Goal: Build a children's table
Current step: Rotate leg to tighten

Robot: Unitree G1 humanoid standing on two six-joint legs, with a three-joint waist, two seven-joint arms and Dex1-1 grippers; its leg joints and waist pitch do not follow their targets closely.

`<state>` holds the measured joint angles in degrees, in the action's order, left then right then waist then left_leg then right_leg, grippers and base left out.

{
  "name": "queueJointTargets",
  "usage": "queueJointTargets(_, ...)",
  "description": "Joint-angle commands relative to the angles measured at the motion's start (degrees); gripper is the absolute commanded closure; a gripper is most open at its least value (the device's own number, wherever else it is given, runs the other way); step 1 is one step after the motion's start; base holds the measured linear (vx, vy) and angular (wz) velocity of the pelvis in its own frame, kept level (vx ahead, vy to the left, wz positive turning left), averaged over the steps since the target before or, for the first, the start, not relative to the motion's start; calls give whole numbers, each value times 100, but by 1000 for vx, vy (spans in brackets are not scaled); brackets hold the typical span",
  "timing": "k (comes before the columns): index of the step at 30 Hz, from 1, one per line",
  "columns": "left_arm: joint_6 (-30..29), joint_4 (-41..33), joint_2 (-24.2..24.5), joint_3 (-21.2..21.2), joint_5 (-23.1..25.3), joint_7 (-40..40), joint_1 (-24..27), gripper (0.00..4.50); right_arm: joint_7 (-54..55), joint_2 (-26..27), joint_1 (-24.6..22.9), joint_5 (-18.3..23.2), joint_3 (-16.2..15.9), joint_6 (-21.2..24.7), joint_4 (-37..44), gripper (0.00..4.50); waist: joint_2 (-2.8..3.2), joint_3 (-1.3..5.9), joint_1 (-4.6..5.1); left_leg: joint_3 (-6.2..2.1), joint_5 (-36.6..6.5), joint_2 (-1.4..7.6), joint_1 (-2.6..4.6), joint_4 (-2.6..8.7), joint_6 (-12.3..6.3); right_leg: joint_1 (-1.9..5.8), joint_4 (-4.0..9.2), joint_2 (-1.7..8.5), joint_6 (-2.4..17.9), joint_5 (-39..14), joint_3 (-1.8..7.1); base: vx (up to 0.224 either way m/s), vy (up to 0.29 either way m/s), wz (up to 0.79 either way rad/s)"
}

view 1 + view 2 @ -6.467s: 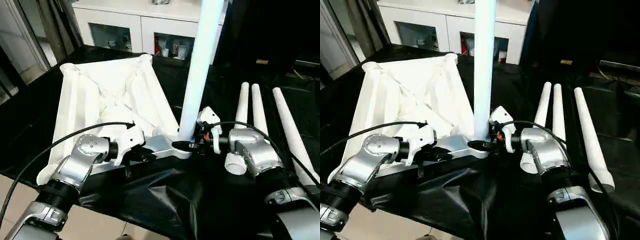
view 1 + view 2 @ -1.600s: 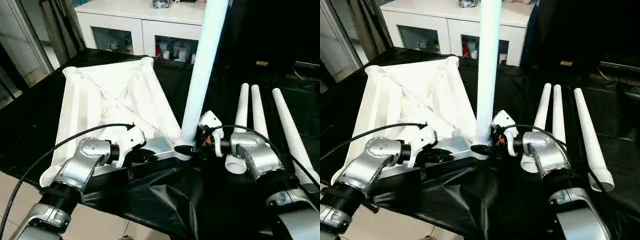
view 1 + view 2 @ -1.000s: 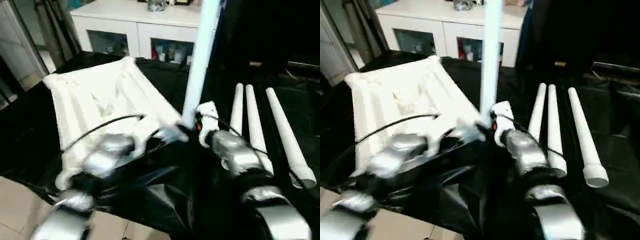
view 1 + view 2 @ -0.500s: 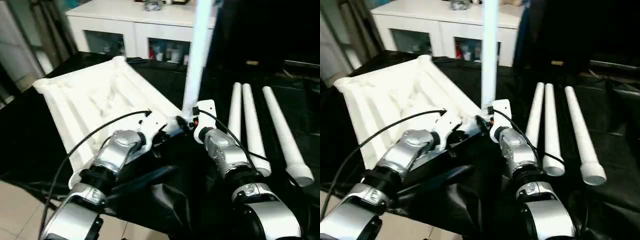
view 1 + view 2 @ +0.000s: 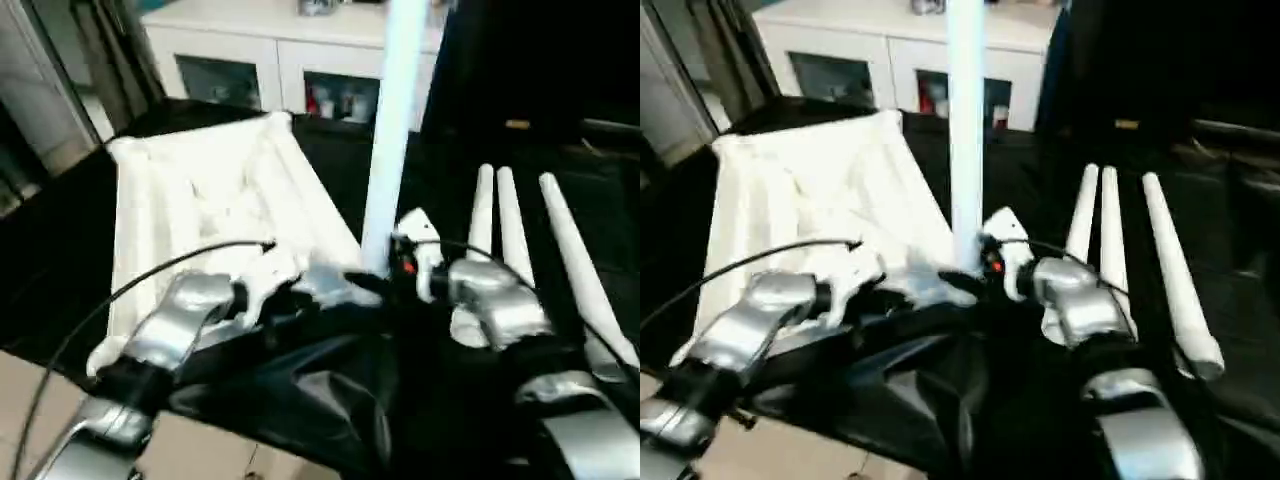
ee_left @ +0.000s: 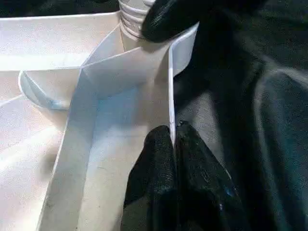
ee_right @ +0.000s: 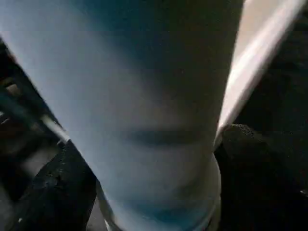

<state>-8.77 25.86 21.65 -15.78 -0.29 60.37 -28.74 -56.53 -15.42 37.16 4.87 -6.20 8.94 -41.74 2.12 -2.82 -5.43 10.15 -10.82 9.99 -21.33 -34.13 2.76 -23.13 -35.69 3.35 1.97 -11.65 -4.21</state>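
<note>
At frame centre the right gripper [image 7: 154, 192] straddles the upright leg [image 5: 392, 130] with spread fingers, while the left gripper [image 6: 174, 144] pinches the tabletop [image 5: 200, 200] rim.

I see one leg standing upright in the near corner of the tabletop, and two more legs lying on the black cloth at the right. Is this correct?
Not quite: three loose legs lie on the black cloth, not two, as the left eye view shows. The rest holds: one leg stands upright at the near corner of the tabletop.
</note>
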Motion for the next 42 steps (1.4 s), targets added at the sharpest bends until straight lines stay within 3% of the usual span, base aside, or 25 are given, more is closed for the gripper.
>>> queueJointTargets(1, 79, -270, 29, -29, -185, 250, 67, 450, -235, -126, -52, 86, -79, 95, 220, 77, -40, 356, -18, -109, -846, 366, 41, 365, -439, 332, 425, 549, 1304, -647, 328, 0, 0, 0)
queueJointTargets(10, 83, -427, 227, 2, -213, 420, 180, 450, -659, -286, -130, 69, -209, 225, 419, 159, -47, 367, -16, -114, -725, 358, 35, 356, -430, 334, 416, 543, 1287, -642, 326, 0, 0, 0)
queueJointTargets(16, -16, -457, 194, 38, -219, 329, 208, 450, -496, -157, -290, 68, -230, 308, 510, 172, -43, 372, -15, -115, -651, 354, 33, 350, -460, 330, 405, 541, 1290, -537, 320, 0, 0, 0)
queueJointTargets(19, -136, -306, 44, 116, -172, -3, 139, 450, 236, 50, -304, 3, -38, 358, 303, 175, -42, 355, 5, -117, -769, 351, 42, 367, -369, 324, 430, 542, 1267, -736, 326, 0, 0, 0)
queueJointTargets(22, -239, -62, -135, 178, -41, -465, -5, 450, 968, 210, -263, -104, 112, 414, 35, 175, -38, 315, 55, -129, -1027, 330, 72, 397, -203, 311, 510, 554, 1150, -1298, 333, 0, 0, 0)
queueJointTargets(24, -381, 335, -427, 274, 132, -1183, -253, 450, 1746, 435, -230, -155, 270, 560, -199, 176, -47, 311, 62, -123, -1103, 317, 84, 398, -159, 309, 536, 550, 1082, -1543, 338, 0, 0, 0)
queueJointTargets(25, -519, 689, -704, 366, 228, -1794, -484, 450, 2435, 664, -194, -147, 436, 702, -369, 176, -13, 300, 91, -108, -1198, 309, 123, 402, -67, 277, 591, 539, 996, -1816, 360, 0, 0, 0)
queueJointTargets(27, -614, 918, -903, 424, 251, -2152, -641, 450, 2935, 833, -147, -129, 560, 809, -514, 176, -25, 323, 55, -137, -1209, 307, 129, 411, 14, 287, 578, 550, 953, -1820, 348, 0, 0, 0)
queueJointTargets(28, -616, 1103, -1053, 441, 299, -2446, -766, 450, 3310, 961, -87, -138, 623, 792, -660, 176, 7, 325, 52, -145, -1193, 311, 110, 416, 10, 293, 574, 562, 944, -1779, 354, 0, 0, 0)
queueJointTargets(30, -643, 1476, -1387, 398, 414, -2985, -1036, 450, 3941, 1329, 88, -86, 747, 716, -950, 176, 8, 326, 59, -133, -1323, 300, 167, 414, 31, 256, 604, 542, 935, -1770, 353, 0, 0, 0)
queueJointTargets(33, -587, 1561, -1468, 354, 459, -3059, -1108, 450, 3993, 1456, 177, -113, 701, 577, -1021, 176, 22, 335, 45, -146, -1212, 306, 91, 418, -69, 307, 576, 565, 941, -1542, 353, 0, 0, 0)
queueJointTargets(36, -492, 1612, -1577, 261, 485, -2897, -1203, 450, 3962, 1611, 331, -134, 683, 267, -1113, 176, 26, 356, 44, -147, -1120, 311, 74, 411, -135, 323, 549, 574, 988, -1307, 347, 0, 0, 0)
queueJointTargets(37, -459, 1615, -1575, 240, 498, -2855, -1213, 450, 3917, 1628, 363, -128, 689, 212, -1114, 120, 11, 358, 44, -146, -1099, 312, 72, 409, -149, 325, 545, 572, 1002, -1265, 346, 0, 0, 0)
queueJointTargets(42, -148, 1460, -1341, 129, 476, -2317, -1047, 450, 3275, 1408, 399, -120, 559, 22, -973, 71, 11, 369, 85, -161, -1034, 314, 27, 415, -240, 366, 510, 574, 1043, -1054, 326, 0, 0, 0)
